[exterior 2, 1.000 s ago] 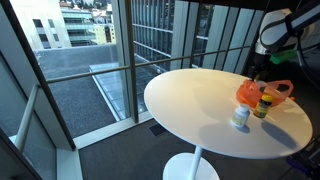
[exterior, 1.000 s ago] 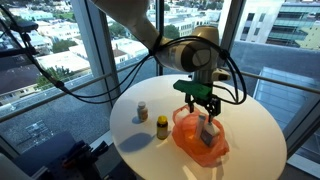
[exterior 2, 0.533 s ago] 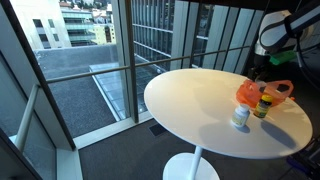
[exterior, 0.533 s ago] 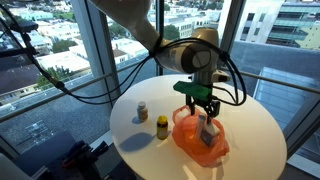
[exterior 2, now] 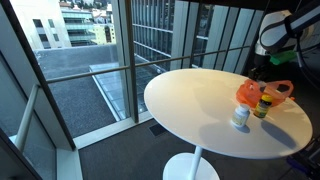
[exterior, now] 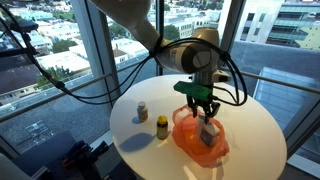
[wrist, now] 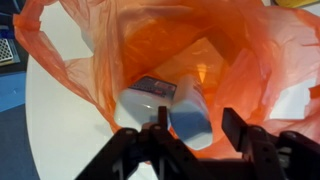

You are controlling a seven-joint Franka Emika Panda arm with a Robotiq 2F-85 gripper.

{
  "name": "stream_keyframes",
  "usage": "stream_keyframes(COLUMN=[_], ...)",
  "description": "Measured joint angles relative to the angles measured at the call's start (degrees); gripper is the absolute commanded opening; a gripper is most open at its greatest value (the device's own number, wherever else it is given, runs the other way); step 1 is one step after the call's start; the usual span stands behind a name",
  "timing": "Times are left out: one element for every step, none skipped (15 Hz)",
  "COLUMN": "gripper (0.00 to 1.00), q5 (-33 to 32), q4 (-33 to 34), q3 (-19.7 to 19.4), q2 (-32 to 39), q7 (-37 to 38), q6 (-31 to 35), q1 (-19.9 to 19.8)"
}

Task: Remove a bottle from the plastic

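Note:
An orange plastic bag lies open on the round white table. In the wrist view the bag holds a white bottle with a blue end and a white labelled box beside it. My gripper reaches down into the bag's mouth, and its fingers straddle the blue-ended bottle. The left finger is close to the bottle, while a gap shows at the right finger. In an exterior view the gripper hangs just over the bag's contents.
Two small bottles stand outside the bag: a white one and a yellow one. Glass walls surround the table, whose edge is near the bag.
The jaws have narrowed around the blue-ended bottle. The arm and the bag have hardly moved.

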Motion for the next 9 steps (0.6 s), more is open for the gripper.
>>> stream_keyframes(gripper=[0.28, 0.18, 0.14, 0.14, 0.13, 0.13, 0.13, 0.13, 0.13], q5=[0.0, 0.0, 0.0, 0.0, 0.0, 0.0, 0.0, 0.0, 0.0], q4=[0.01, 0.02, 0.04, 0.17, 0.19, 0.19, 0.2, 0.21, 0.23], q3=[-0.02, -0.03, -0.05, -0.05, -0.05, -0.06, -0.06, -0.07, -0.1], q2=[0.0, 0.0, 0.0, 0.0, 0.0, 0.0, 0.0, 0.0, -0.03], q7=[-0.02, -0.03, -0.04, -0.05, -0.06, -0.06, -0.08, -0.08, -0.08], q6=[0.0, 0.0, 0.0, 0.02, 0.02, 0.02, 0.02, 0.02, 0.02], q1=[-0.01, -0.01, -0.01, -0.01, -0.02, -0.02, -0.04, -0.05, -0.06])
